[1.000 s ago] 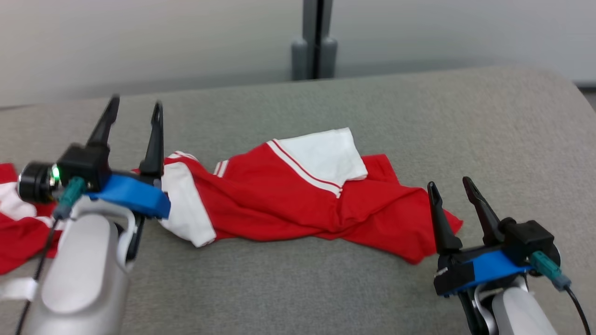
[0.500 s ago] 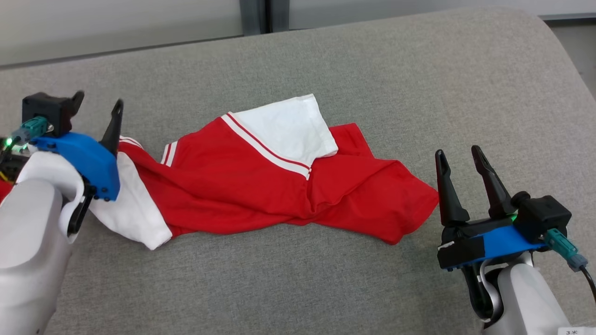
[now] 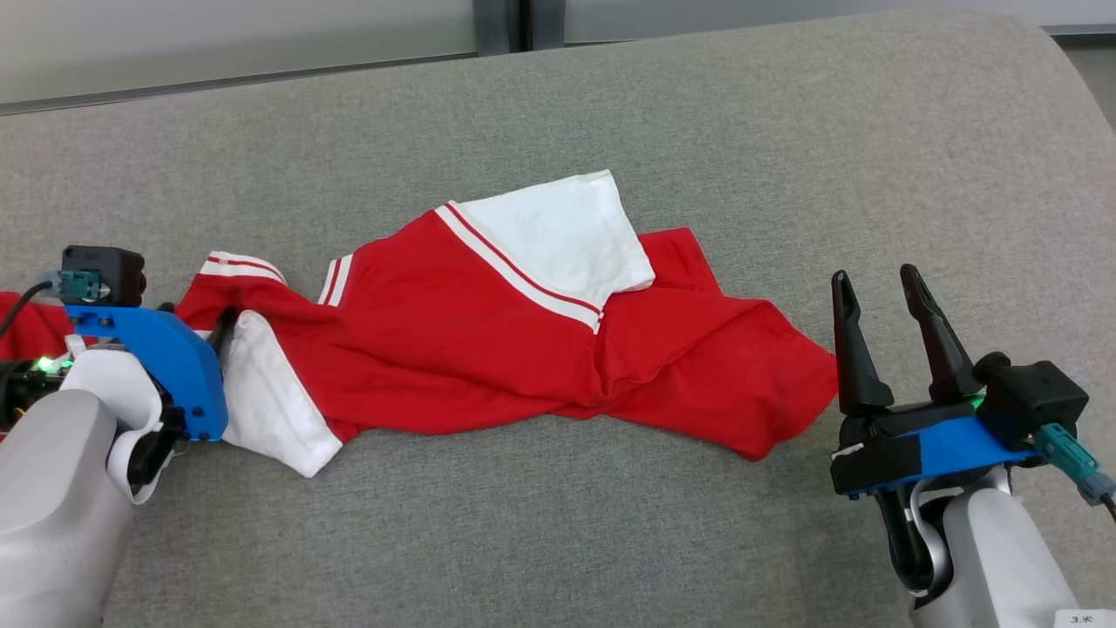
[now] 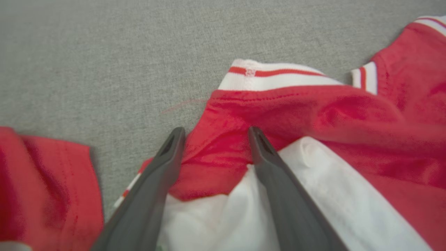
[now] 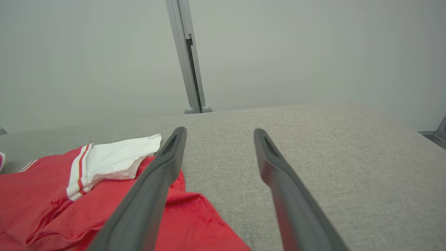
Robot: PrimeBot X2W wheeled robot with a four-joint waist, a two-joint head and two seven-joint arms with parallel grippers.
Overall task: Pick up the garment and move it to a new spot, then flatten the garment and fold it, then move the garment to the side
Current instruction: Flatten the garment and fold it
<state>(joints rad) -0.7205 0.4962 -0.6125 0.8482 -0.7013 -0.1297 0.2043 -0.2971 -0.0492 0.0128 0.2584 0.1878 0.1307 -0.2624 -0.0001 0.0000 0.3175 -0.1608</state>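
**Red shirt (image 3: 488,349) bunched up, nothing gripped yet**

Far left: a separate red cloth (image 3: 24,316) lies on the grey padded surface (image 3: 558,523), apart from the shirt. Probably not the target.

The left gripper (image 4: 215,131) has its 2 fingers apart. The tips are down on the shirt's left end, straddling a red fold just above a white sleeve (image 3: 270,401). Nothing is pinched.

The shirt is red with striped trim and lies twisted across the middle of the surface. Its other sleeve (image 3: 558,235) is flipped over the top.

The right gripper (image 3: 874,276) also has its fingers apart. It sits just beside the red corner at the shirt's right end, clear of the cloth as far as I can tell.

Handling, my estimate: a light, limp knit with no stiffness, so it will sag and drag if lifted at 1 point. The best holds look like the fold between the left fingers and the right corner, taking both layers.
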